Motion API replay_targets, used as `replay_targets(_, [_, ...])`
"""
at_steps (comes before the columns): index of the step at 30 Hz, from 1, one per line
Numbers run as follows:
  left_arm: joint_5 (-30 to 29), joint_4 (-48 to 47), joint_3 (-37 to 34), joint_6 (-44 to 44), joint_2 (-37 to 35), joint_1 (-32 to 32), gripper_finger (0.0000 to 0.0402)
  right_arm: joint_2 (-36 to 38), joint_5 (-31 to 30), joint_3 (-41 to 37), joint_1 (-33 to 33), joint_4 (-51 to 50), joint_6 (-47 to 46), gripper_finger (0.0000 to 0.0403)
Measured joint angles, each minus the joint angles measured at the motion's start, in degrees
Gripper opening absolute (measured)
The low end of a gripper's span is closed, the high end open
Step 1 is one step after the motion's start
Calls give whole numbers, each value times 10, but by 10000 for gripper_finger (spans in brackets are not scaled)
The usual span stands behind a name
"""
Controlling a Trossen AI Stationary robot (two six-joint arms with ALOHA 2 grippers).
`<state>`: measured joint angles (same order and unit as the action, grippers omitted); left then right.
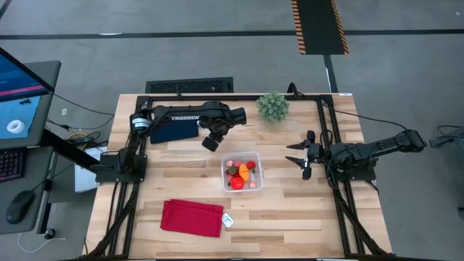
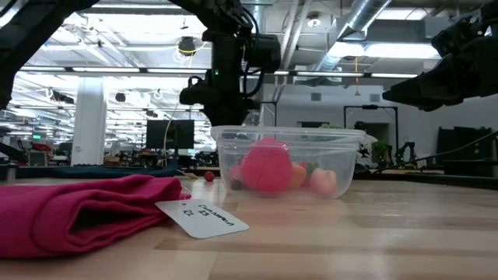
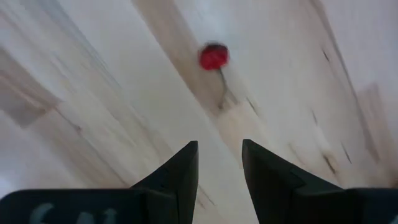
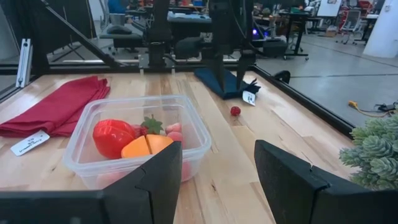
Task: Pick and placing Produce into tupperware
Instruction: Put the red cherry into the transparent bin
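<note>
- One small round red fruit (image 3: 214, 56) lies on the pale wood-grain table (image 1: 290, 210) just beyond the left gripper (image 3: 220, 168), whose dark fingers stand slightly apart, empty.
- Past it, the clear rounded-corner tupperware (image 1: 241, 172) holds glossy red, orange and pink produce (image 1: 239, 174).
- Beyond the tupperware, the right gripper (image 1: 299, 156) waits, spread and empty.

The left arm (image 1: 190, 114) carries the white word "TROSSEN" along its upper link, readable in the high view. A white tag (image 2: 204, 218) lying by the red cloth (image 2: 78, 210) bears small dark print, too small to read.
</note>
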<state>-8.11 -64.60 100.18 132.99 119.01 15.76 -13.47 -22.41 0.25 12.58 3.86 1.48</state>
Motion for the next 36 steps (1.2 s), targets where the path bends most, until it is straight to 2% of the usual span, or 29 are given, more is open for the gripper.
replay_targets(4, [-1, -8, -2, 0, 16, 9, 114, 0, 0, 0, 0, 0, 0, 224])
replay_targets(7, [-32, -2, 1, -1, 10, 13, 114, 0, 0, 0, 0, 0, 0, 224])
replay_targets(10, [-2, -20, -9, -3, 11, 21, 114, 0, 0, 0, 0, 0, 0, 224])
replay_targets(17, [18, 49, -68, 1, 12, 28, 114, 0, 0, 0, 0, 0, 0, 224])
replay_targets(22, [17, 98, -83, 2, 12, 32, 114, 0, 0, 0, 0, 0, 0, 224])
replay_targets(36, [32, 158, -130, 6, 11, 33, 114, 0, 0, 0, 0, 0, 0, 224])
